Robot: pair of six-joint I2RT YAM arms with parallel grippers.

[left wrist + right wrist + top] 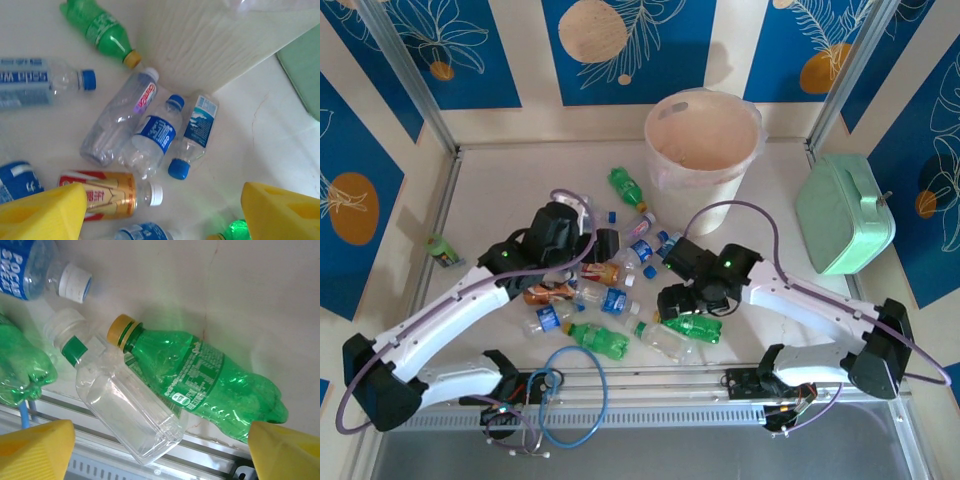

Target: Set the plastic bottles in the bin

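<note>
Left gripper [160, 220] hangs with its yellow fingers [40, 212] spread wide and nothing held between them, above the far part of the heap of bottles [605, 295]. Right gripper [160, 455] is also wide open and empty, poised over a green bottle [210, 375] with a yellow cap. That one lies on its side against a clear square bottle [125, 410] with a white cap and a green band at the neck.

Under the left gripper three clear ones lie side by side: a white-capped bottle [120, 125] with red lettering, a dark-blue-labelled bottle [156, 134] and a teal-labelled bottle [196, 131], the last two with blue caps. Just beside the left finger is a gold-labelled bottle [107, 195] with a white cap. A second green bottle [100, 30] lies apart from these, near the foot of the bin [700, 185].

The bottles in view all lie flat on the table [500, 190], in front of the bin. It stands upright at the far side, pale pink, round and tall, with a clear liner over its rim. A mint-green case [845, 212] lies to its right
</note>
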